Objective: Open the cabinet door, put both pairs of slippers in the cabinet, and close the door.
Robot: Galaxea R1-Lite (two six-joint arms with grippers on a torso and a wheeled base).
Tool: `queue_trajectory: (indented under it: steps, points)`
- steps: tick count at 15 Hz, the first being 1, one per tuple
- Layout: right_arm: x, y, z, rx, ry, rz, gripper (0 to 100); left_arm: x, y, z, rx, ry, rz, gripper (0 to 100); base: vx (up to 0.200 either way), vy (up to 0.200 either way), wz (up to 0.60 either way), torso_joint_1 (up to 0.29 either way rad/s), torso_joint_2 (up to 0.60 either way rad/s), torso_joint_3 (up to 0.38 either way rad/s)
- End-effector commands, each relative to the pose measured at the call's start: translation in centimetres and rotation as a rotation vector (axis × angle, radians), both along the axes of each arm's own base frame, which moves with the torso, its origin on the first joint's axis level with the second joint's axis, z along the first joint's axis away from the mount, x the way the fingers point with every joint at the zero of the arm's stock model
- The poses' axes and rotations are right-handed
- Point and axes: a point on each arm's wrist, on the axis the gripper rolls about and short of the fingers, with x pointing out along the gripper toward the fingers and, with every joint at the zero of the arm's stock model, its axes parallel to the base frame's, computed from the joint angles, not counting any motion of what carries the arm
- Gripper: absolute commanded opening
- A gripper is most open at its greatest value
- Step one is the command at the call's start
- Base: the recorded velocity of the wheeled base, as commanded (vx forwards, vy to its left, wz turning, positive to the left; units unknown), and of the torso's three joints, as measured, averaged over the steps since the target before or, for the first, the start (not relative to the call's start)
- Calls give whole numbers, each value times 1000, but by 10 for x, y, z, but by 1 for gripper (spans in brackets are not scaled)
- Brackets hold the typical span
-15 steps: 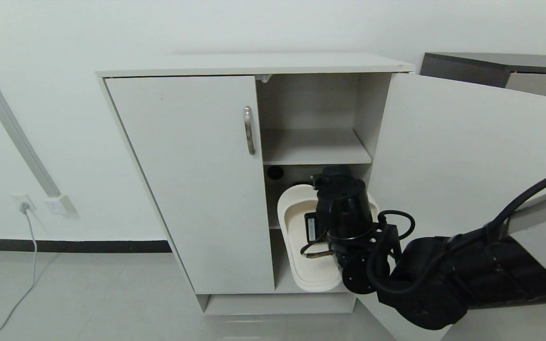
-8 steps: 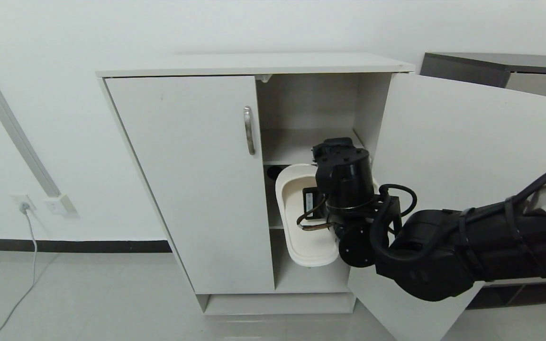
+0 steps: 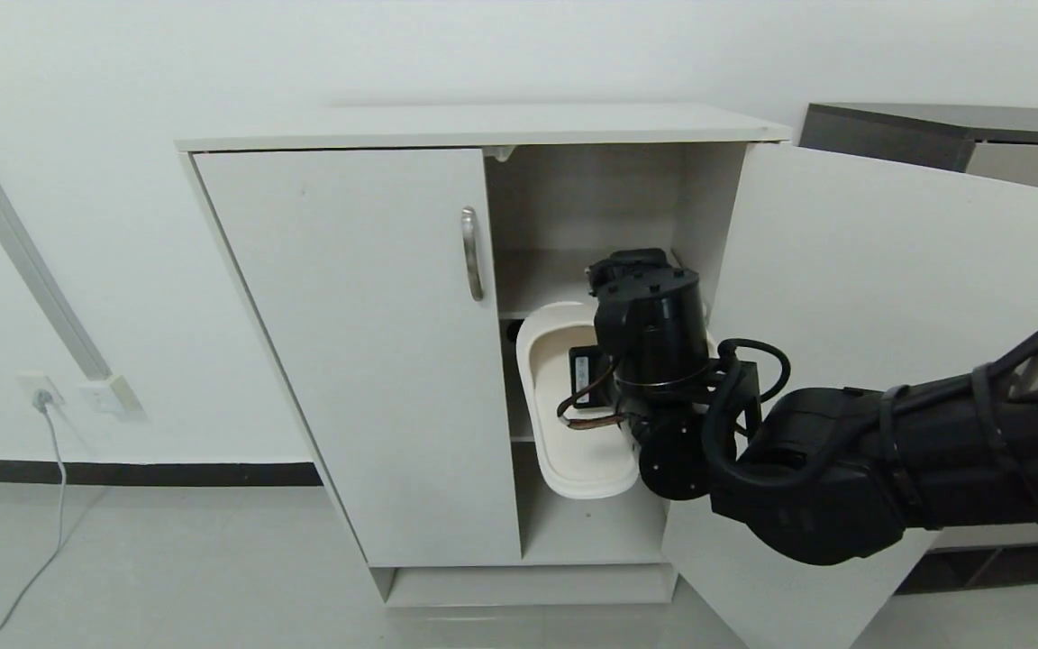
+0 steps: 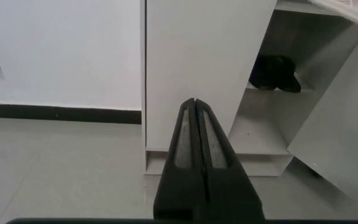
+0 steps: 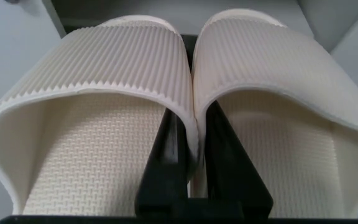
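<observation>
Your right tool [image 5: 188,134] pinches the cream slippers [image 5: 104,81], 4 o'clock from the door handle [image 3: 472,252]. The left wrist view adds dark slippers [image 4: 275,73] on a shelf and the left tool [image 4: 194,109] closed, empty.

The cabinet [image 3: 357,342] is smooth, matt white board with a brushed metal handle [image 3: 471,253]. The cream slippers [image 5: 104,81] are matt and rubbery, with fine ribs across the straps and a pebbled grid on the footbeds. The right end effector [image 5: 194,134] is smooth black plastic with a faint sheen. The floor [image 3: 168,577] is glossy. The dark pair [image 4: 275,73] may be cloth; it is too far off to tell.
</observation>
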Motion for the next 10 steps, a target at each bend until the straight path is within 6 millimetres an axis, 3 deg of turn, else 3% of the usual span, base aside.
queue_trajectory:
  steps: [1,9,10]
  points:
    - [0,-1,2,7,-5,-1,0,0,0,0,0,0,1,0,200,0,0,-2,-2,7]
    - [-1,-1,2,4,-3,-1,0,0,0,0,0,0,1,0,200,0,0,2,2,3]
    - [0,0,0,2,-1,-1,0,0,0,0,0,-1,1,0,0,0,0,0,0,0]
